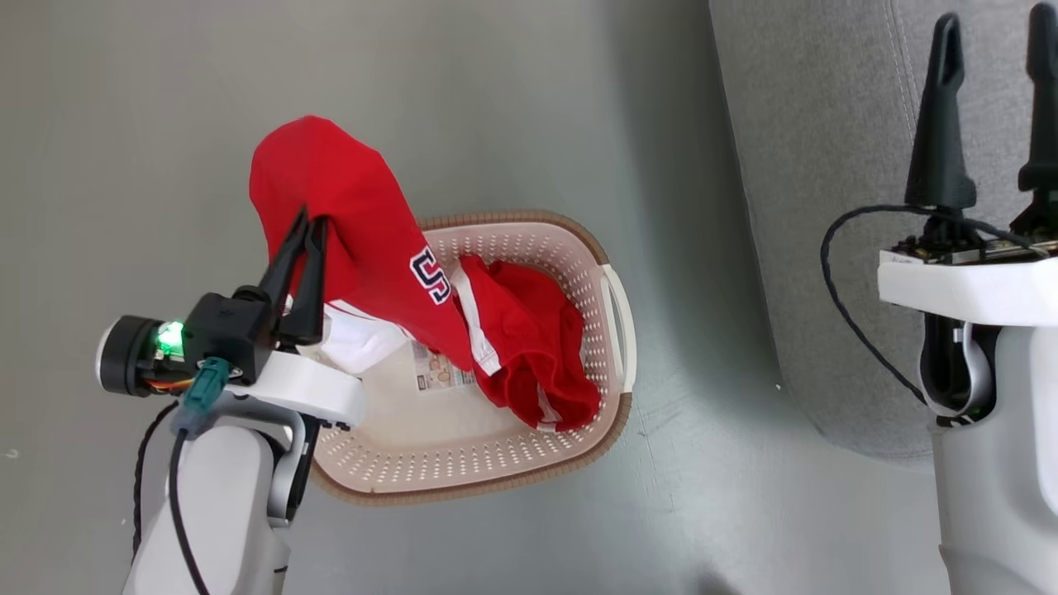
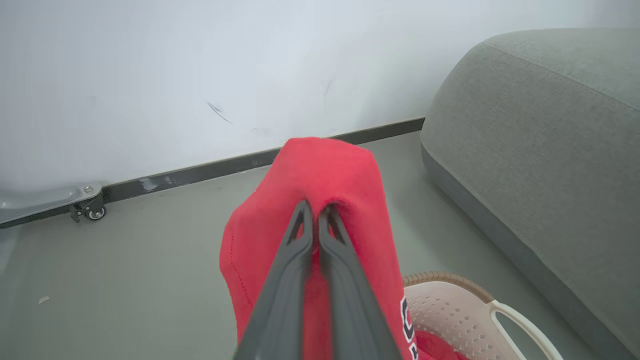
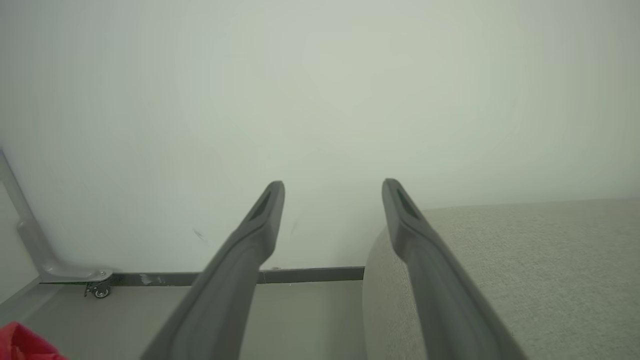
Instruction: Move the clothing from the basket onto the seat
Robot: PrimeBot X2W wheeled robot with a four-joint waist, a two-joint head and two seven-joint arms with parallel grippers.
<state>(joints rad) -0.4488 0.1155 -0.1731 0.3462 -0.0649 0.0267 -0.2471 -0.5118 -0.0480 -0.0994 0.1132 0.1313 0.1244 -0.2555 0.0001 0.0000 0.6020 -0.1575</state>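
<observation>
Pinching lettered red jersey [image 1: 355,207] in left gripper [image 1: 309,223], hem possibly touching basket [image 1: 496,464]; grey seat [image 1: 810,165] off rightward, nearer splayed, empty right gripper [image 1: 996,21].

- basket [image 1: 496,463] mid-frame, on floor [image 1: 124,124]
- seat [image 1: 826,207] upper right, right of basket
- garment A [image 1: 529,347] in basket, right half
- garment B [image 1: 347,190] on left gripper [image 1: 307,221], upper left of basket, lower end over it
- right gripper [image 1: 996,25] far right, before seat
</observation>
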